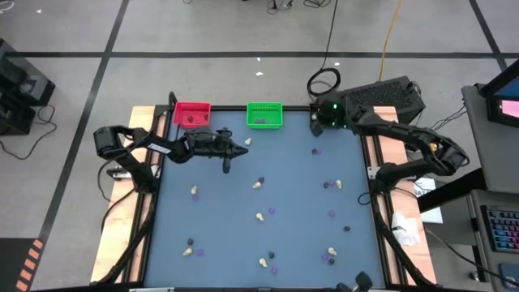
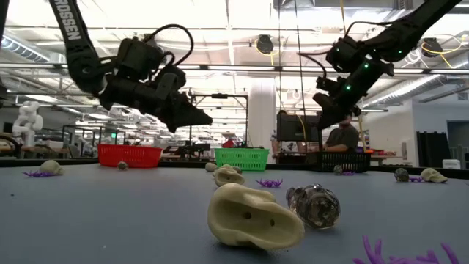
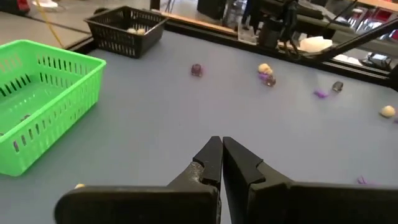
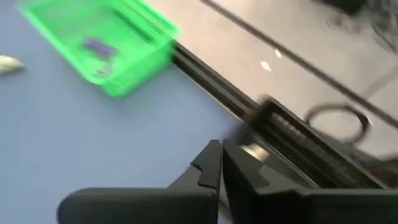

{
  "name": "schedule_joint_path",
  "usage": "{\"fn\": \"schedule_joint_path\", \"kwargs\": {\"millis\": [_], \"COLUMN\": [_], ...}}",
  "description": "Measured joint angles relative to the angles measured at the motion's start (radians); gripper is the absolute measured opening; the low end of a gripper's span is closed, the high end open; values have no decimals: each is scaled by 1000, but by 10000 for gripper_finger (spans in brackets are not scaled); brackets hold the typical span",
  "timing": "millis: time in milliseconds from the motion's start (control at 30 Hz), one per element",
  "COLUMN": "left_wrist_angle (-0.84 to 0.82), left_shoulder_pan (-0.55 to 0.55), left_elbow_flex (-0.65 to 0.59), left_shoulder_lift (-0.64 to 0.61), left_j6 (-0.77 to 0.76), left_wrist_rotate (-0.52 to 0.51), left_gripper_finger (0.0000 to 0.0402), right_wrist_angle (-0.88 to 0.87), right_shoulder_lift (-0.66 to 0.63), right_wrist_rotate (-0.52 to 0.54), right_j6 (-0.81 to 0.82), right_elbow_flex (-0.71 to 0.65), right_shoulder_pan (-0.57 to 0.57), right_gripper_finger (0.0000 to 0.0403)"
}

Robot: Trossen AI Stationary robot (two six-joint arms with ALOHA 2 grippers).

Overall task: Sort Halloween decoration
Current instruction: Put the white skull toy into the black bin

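Purple bits point(image 4: 97, 46) inside green bin point(image 4: 134, 59)

Workshop hall spreading out around a blue-topped table

Grey floor point(image 1: 243, 32) is lying crossed by dark tape lines point(image 1: 105, 65), with a yellow cable point(image 1: 393, 28) trailing over it. In the low view, ceiling lights point(image 2: 242, 15) are glowing among pipes and beams, a white pillar point(image 2: 261, 110) is rising behind the table, and a person point(image 2: 341, 136) is sitting at a monitor point(image 2: 293, 126). A keyboard point(image 1: 503, 231) is resting on a side desk.
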Motion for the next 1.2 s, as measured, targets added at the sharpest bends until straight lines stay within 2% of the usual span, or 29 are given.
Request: {"fn": "schedule_joint_path", "kwargs": {"millis": [100,267,433,633,1033,1200], "left_wrist_angle": [-107,-360,-508,-569,-629,-626], "left_shoulder_pan": [-5,-41,-102,-171,-308,-333], "left_elbow_flex": [51,160,242,269,272,273], "left_shoulder_lift": [0,0,0,0,0,43], "left_j6": [37,122,180,179,90,-5], "left_wrist_rotate": [0,2,-3,-14,-216,-234], "left_gripper_finger": [8,8,8,8,8,13], "right_wrist_angle": [120,328,417,469,507,507], "right_shoulder_lift": [-13,-13,-13,-13,-13,-13], "right_wrist_rotate": [-9,-82,-78,-76,-75,-75], "right_j6": [17,37,44,43,35,41], "right_elbow_flex": [-68,-176,-242,-270,-279,-279], "right_shoulder_pan": [68,159,230,288,335,342], "right_gripper_finger": [11,2,1,1,0,0]}}
